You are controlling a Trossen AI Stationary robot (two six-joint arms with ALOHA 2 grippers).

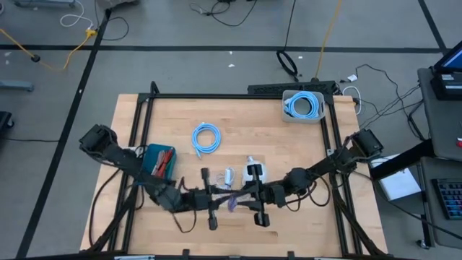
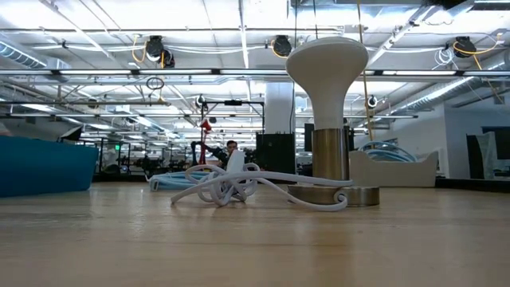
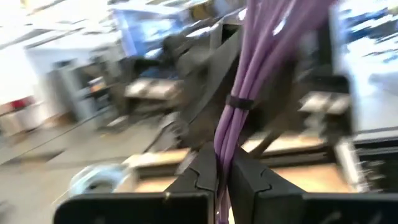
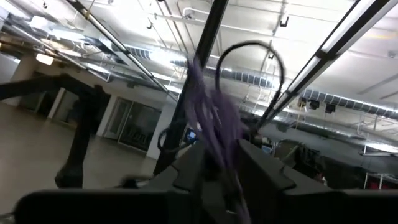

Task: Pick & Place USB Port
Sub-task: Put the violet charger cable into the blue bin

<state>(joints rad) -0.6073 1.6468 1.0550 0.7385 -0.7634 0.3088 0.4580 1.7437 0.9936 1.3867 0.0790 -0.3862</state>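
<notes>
— Two claws meet near the worktop's (image 1: 144,123) front edge?
— Yes. The left claw (image 3: 224,177) is pressed together, pinching a purple cable bundle (image 3: 249,74). The right claw (image 4: 217,165) has the same bundle between its fingers; whether it grips, I cannot tell.
— Around them?
— A white lamp (image 1: 253,172) just behind, a blue cable coil (image 1: 206,138) farther back, a bin (image 1: 303,106) at the far right corner.

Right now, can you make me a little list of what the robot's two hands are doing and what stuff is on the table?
left gripper: shut on the purple cable
right gripper: at the same purple cable, grip unclear
where: front middle of the table, grippers facing each other
blue cable: coiled, mid table
white bin: back right, holds another blue coil
white cable: tangled beside the white lamp
</notes>
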